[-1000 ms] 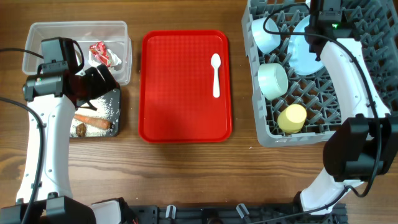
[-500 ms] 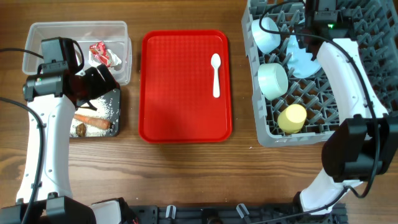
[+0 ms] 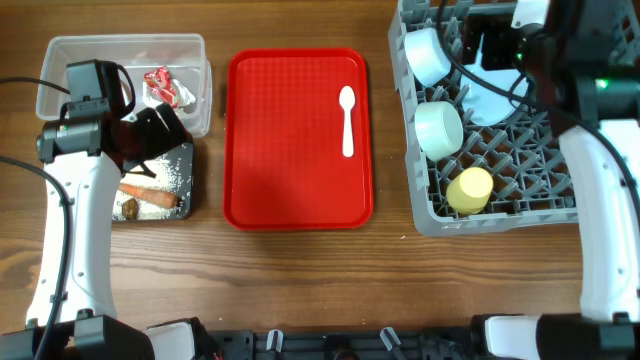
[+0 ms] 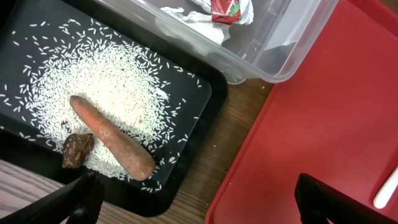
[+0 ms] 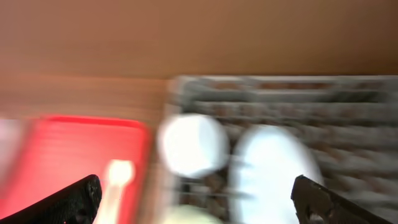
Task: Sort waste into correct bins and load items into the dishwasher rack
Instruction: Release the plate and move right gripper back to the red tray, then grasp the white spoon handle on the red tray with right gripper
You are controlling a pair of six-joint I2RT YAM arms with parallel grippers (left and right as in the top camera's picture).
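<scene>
The white spoon (image 3: 347, 120) lies on the red tray's right side. In the grey dishwasher rack (image 3: 520, 215) stand two pale bowls (image 3: 428, 55) (image 3: 438, 128), a yellow cup (image 3: 469, 190) and the pale-blue plate (image 3: 497, 98). My right gripper (image 3: 483, 45) hangs open over the rack's far side, above the plate and holding nothing; its own view is blurred. The clear bin (image 3: 120, 55) holds the red-and-white wrapper (image 3: 165, 87). The black bin (image 4: 208, 118) holds rice (image 4: 115, 84), the orange carrot (image 4: 112, 138) and a brown lump (image 4: 77, 150). My left gripper (image 4: 202, 208) is open and empty above the black bin's right edge.
The flat red tray (image 3: 290, 150) lies between the bins and the rack, with bare wooden table in front of it. The rack's walls and upright pegs stand under the right arm. The clear bin sits right behind the black one.
My right gripper has opened and risen away from the plate, which stays in the rack, and the right arm has swung to the right. The left arm has not moved.
</scene>
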